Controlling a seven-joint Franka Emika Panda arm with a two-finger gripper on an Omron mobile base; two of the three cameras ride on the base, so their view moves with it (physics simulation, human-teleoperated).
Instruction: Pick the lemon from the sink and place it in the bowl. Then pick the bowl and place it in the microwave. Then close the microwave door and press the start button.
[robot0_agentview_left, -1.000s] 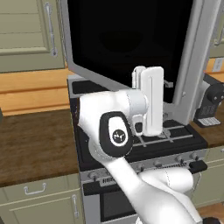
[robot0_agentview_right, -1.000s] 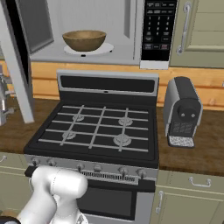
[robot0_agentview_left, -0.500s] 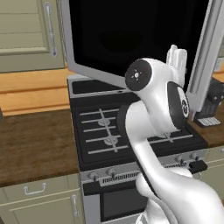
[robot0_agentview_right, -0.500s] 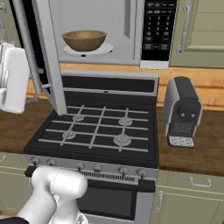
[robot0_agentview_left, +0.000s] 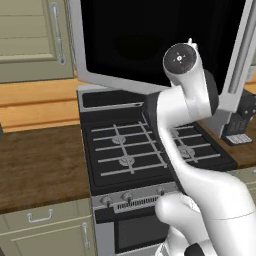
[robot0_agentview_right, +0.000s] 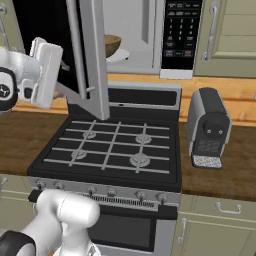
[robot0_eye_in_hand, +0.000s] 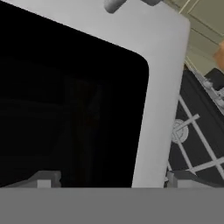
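Your hand (robot0_eye_in_hand: 105, 181), released, is right against the door (robot0_eye_in_hand: 78, 87); you're closing it. Push it fully shut next, then press start.

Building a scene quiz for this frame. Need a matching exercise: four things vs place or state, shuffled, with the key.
Things:
1. bowl
2. microwave door
3. gripper
4. coffee machine

Places or states:
A. open, close against the dark door glass
B. on the wooden counter right of the stove
C. partly swung shut
D. inside the microwave

Pairs: 1-D, 2-C, 3-A, 4-B
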